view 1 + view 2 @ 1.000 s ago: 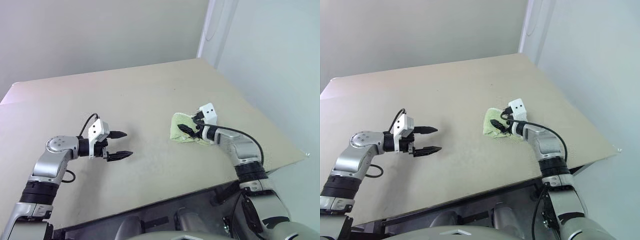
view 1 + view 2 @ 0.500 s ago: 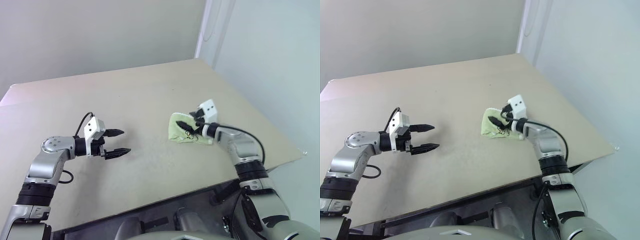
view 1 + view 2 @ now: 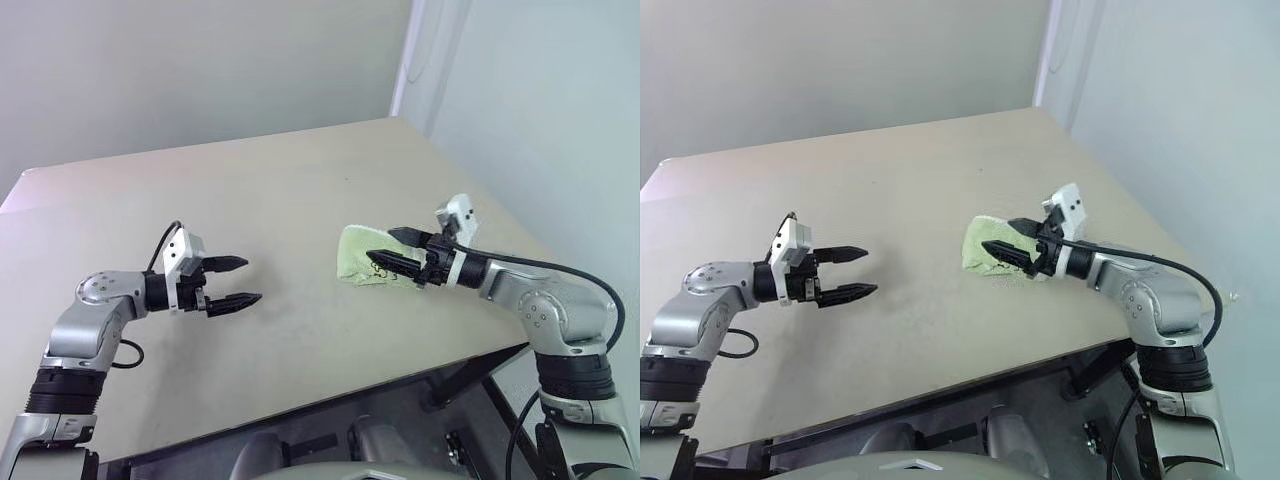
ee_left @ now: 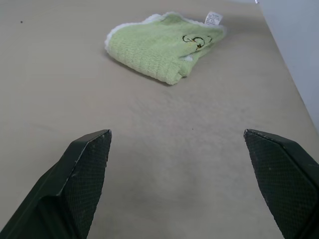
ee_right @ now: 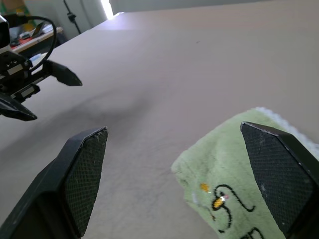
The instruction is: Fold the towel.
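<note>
The towel (image 3: 356,256) lies folded into a small pale green bundle on the right part of the tan table (image 3: 280,190), with a dark embroidered squiggle on top and a white tag (image 4: 213,18) at one end. My right gripper (image 3: 392,250) hovers open just above the towel, its fingers level and pointing toward the table's middle, holding nothing. Open too, my left gripper (image 3: 236,282) hangs over bare table well to the left of the towel, fingers aimed toward it. The towel (image 5: 239,189) sits partly between the right fingers in the right wrist view.
The table's right edge (image 3: 560,300) runs close beside the right arm, and its front edge (image 3: 320,405) lies below both grippers. A pale wall corner (image 3: 410,60) stands behind the far right end.
My right gripper has lifted off the towel and drawn back toward the table's right edge, its fingers swinging level. The towel stays folded in place. The left gripper has barely moved.
</note>
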